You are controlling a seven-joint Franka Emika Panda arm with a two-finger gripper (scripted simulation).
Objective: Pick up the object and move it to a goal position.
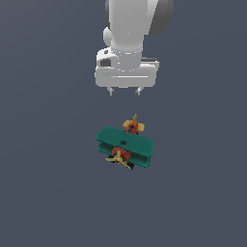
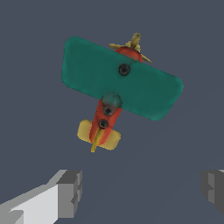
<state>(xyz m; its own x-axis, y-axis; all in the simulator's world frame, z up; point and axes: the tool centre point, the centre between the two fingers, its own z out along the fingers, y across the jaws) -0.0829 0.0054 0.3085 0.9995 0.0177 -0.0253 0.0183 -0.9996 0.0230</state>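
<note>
Toy biplane (image 1: 125,146) apparently on floor, claw (image 1: 125,91) above, spread wide, empty

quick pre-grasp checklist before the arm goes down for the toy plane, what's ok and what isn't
1. Gripper open: ok, the two fingers stand wide apart in the wrist view.
2. Gripper empty: ok, nothing between the fingers.
3. Toy biplane in sight: ok, whole in both views, lying on the floor.
4. Gripper over the plane: not ok, in the wrist view the plane lies off to one side of the gap between the fingers.
5. Contact: none yet, the gripper hangs clear of the plane.
6. Goal position: cannot tell, no marker shows in either view.
</note>
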